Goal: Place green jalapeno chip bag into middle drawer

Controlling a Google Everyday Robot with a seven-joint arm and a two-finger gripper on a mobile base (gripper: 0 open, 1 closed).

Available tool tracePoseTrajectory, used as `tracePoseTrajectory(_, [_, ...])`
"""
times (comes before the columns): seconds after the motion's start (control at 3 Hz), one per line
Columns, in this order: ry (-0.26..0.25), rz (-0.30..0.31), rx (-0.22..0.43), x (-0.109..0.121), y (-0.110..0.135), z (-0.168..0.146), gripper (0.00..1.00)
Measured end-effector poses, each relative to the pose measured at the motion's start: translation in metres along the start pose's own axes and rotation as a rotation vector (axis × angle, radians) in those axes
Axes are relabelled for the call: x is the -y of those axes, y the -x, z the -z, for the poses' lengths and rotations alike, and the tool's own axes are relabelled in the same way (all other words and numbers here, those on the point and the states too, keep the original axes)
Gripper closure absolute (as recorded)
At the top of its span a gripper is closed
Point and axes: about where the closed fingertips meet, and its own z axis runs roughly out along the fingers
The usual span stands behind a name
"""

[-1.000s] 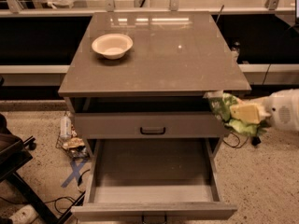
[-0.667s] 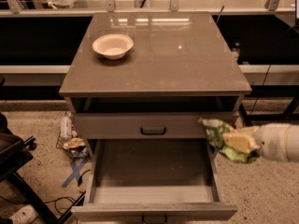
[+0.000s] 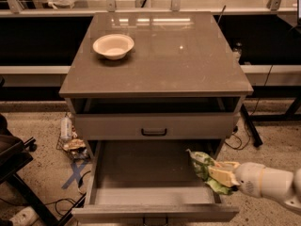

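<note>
The green jalapeno chip bag (image 3: 201,161) is crinkled and shiny and hangs in my gripper (image 3: 219,173). The gripper reaches in from the lower right on a white arm, and its yellowish fingers are shut on the bag. The bag sits over the right side of the middle drawer (image 3: 146,169), just above its right wall. The drawer is pulled out wide open, and its grey bottom is bare.
The grey cabinet top (image 3: 188,60) carries a white bowl (image 3: 113,45) at the back left. The drawer above, with a dark handle (image 3: 154,132), is closed. A bottle and litter (image 3: 68,134) lie on the floor at left, beside a dark chair base (image 3: 16,164) and cables.
My gripper has carried the bag down and to the left, from beside the cabinet's right side to over the open drawer's right edge.
</note>
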Motion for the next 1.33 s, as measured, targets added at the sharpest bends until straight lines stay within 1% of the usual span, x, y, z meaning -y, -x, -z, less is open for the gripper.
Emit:
tracePoseTrajectory(0.33, [0.048, 0.000, -0.033, 0.012, -0.036, -0.064, 1.00])
tracePoseTrajectory(0.67, [0.100, 0.007, -0.065, 0.011, -0.043, -0.113, 1.00])
tracePoseTrajectory(1.0, [0.166, 0.014, -0.098, 0.004, -0.045, -0.163, 1.00])
tracePoseTrajectory(1.33, [0.178, 0.016, -0.102, 0.001, -0.045, -0.169, 0.85])
